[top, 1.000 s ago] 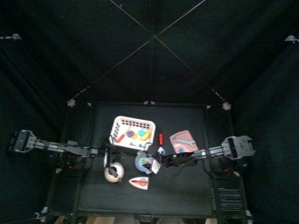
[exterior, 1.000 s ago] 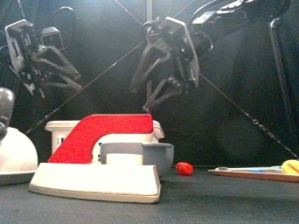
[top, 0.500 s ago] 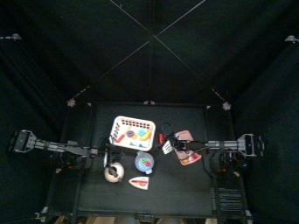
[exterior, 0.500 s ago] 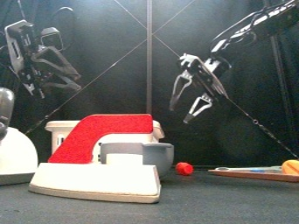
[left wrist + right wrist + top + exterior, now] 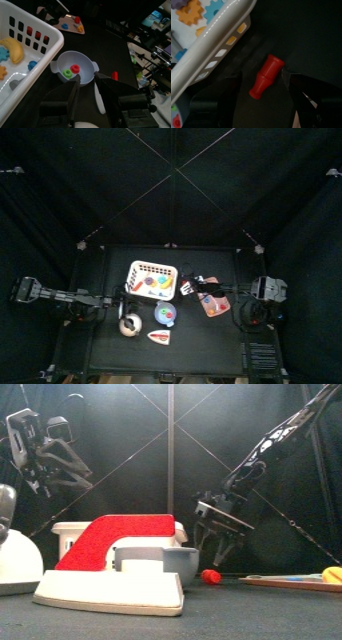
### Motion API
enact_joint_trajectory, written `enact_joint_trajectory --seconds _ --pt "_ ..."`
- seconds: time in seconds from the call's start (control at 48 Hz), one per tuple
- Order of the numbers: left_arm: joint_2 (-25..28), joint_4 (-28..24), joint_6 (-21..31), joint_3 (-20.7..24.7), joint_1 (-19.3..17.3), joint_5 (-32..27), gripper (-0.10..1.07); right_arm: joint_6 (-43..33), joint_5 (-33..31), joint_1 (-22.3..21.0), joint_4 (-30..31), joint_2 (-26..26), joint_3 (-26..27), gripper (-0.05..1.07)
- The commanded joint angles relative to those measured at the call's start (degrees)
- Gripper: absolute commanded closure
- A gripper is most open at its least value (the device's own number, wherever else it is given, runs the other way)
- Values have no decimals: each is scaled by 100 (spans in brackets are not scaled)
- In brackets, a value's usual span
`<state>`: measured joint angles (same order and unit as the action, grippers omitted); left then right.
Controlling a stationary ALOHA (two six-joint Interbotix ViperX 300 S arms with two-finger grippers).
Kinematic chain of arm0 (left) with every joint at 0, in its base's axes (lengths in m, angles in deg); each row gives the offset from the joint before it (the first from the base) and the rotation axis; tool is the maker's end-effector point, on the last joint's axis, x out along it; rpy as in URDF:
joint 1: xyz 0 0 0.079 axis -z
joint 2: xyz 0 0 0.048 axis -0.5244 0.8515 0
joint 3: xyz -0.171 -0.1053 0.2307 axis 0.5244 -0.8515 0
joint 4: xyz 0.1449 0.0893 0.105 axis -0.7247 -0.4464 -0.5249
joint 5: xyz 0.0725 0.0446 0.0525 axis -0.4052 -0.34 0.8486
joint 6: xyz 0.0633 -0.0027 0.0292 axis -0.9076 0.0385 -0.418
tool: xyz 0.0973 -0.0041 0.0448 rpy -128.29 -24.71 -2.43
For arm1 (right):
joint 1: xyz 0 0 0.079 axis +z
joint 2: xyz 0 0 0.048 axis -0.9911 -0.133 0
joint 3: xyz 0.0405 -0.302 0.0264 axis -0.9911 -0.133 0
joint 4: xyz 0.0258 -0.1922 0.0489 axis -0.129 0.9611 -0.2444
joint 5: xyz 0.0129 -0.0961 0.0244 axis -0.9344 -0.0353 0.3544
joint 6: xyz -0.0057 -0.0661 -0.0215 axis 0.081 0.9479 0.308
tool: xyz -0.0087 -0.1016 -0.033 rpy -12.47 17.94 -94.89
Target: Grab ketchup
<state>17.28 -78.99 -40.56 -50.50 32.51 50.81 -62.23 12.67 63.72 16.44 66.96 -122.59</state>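
The ketchup (image 5: pixel 266 76) is a tiny bright red bottle lying on the black table next to the white basket (image 5: pixel 211 35). In the front view it (image 5: pixel 210 576) lies right of the grey bowl (image 5: pixel 154 559). My right gripper (image 5: pixel 263 79) is open and low over the ketchup, one jaw on each side, not closed on it; it hangs just above it in the front view (image 5: pixel 215 562) and shows in the top view (image 5: pixel 195 286). My left gripper (image 5: pixel 85 85) is open and empty, raised at the left (image 5: pixel 47 454). The left wrist view shows the ketchup (image 5: pixel 114 75) through the holes in the basket's side.
A red-and-white wedge (image 5: pixel 114 564) stands near the front edge. A salmon-pink board (image 5: pixel 214 303) lies right of the basket (image 5: pixel 152 278). A white round item (image 5: pixel 130 324) sits at the front left.
My right arm has swung right from over the bowl and come down low beside the basket, over the ketchup. The left arm has not moved.
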Motion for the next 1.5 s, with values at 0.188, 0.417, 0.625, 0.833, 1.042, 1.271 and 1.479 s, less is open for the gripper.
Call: enact_joint_trajectory --seconds 0.188,0.417,0.625,0.833,1.042,1.271,1.479 --pt "0 0 -9 70 -18 53 25 -9 -176 -79 44 -237 246 7" --pt "0 0 -9 62 -18 53 25 -9 -185 -158 9 -325 158 8" --pt "0 9 -9 62 -18 53 25 -9 -220 -176 -9 -325 88 8" --pt "0 0 -9 62 -18 53 25 -9 -220 -176 -35 -325 79 8" --pt "0 0 -9 53 -18 53 25 -9 -281 -167 -70 -316 79 8" --pt "0 9 -9 44 -18 53 25 -9 -439 -132 -70 -316 105 8" --pt "0 9 -9 44 -18 53 25 -9 -483 -123 -70 -316 114 9"
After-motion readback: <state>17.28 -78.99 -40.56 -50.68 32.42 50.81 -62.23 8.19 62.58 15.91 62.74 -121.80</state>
